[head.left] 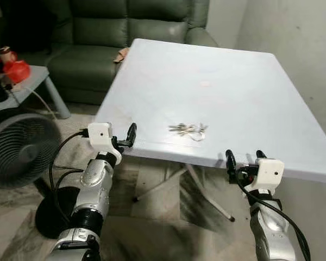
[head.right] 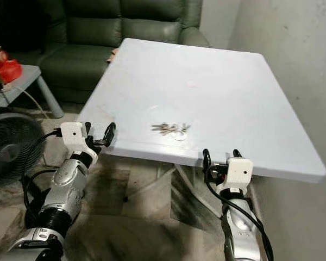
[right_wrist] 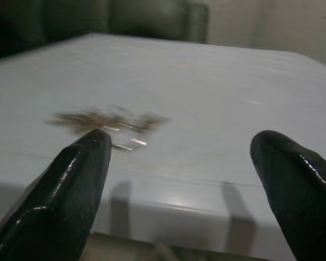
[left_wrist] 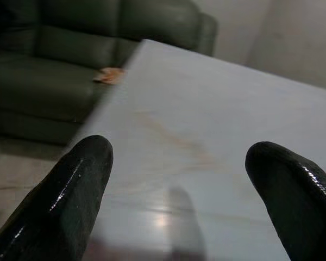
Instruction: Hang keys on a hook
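A bunch of keys [head.left: 188,129] lies flat on the white table [head.left: 233,81], close to its near edge. My left gripper [head.left: 123,139] is raised at the table's near left corner, open, its two black fingers [left_wrist: 70,190] wide apart and holding nothing. My right gripper [head.left: 245,158] hovers just above and in front of the near edge, to the right of the keys, also open and holding nothing. In the right wrist view the keys [right_wrist: 106,122] lie beyond the fingers [right_wrist: 70,185], off to one side of the gap.
A dark green sofa [head.left: 114,32] stands behind the table. A floor fan [head.left: 19,149] and a low side table [head.left: 35,79] carrying red items [head.left: 13,69] are on the left. A pale wall [head.left: 299,38] runs along the right. Folding table legs [head.left: 206,190] cross underneath.
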### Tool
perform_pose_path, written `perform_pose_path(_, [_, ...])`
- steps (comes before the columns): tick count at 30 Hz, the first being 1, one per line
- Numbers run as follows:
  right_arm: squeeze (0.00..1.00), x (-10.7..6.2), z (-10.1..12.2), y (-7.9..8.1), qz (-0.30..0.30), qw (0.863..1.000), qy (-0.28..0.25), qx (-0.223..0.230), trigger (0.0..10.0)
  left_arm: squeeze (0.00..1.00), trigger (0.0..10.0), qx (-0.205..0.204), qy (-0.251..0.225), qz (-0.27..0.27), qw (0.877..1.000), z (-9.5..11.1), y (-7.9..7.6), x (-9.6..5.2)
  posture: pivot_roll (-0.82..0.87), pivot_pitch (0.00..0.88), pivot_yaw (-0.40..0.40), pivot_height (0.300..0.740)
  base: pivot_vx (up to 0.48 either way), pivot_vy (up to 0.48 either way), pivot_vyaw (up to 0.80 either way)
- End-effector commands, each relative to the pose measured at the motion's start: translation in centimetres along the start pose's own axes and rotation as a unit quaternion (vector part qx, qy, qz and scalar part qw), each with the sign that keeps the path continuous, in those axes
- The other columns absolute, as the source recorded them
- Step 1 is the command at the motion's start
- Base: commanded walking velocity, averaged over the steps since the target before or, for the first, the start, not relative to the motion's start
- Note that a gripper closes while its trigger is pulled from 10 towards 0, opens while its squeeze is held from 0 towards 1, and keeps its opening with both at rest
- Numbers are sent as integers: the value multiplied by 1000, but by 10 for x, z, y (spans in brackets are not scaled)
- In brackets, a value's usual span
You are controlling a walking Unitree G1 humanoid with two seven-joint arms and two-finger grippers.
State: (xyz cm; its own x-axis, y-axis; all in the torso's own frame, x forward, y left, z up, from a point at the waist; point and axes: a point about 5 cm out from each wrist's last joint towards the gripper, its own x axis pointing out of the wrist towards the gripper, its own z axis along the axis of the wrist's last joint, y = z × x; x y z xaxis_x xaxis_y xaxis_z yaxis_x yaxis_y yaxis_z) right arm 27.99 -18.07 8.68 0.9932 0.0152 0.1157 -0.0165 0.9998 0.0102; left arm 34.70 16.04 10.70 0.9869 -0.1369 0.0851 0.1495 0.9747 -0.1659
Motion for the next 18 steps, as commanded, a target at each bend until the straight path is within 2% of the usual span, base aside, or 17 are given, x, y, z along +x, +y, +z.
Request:
perform_pose_path(1, [0,-1,3,-7,-11,1000,-1,-9,10000,0,10000,0,-10,-5,1000,5,-4,2,-18,50,-31,740,0,480,0])
perform_pose_path(6, [0,1,7,-8,-10,1000,-5,-14,10000,0,10000,2,-10,-3,1000,7,-2,2,-17,53,-34,740,0,477,0])
perform_pose_path(13, [0,2,10,-5,-5,1000,-9,-16,10000,0,10000,-13,-18,-8,1000,10,-3,3,-17,53,-38,740,0,0,0])
perform_pose_path(18, [0,1,13,-5,-2,1000,-12,-15,10000,0,10000,-7,-13,-13,1000,8,-6,3,-18,55,-40,740,0,0,0])
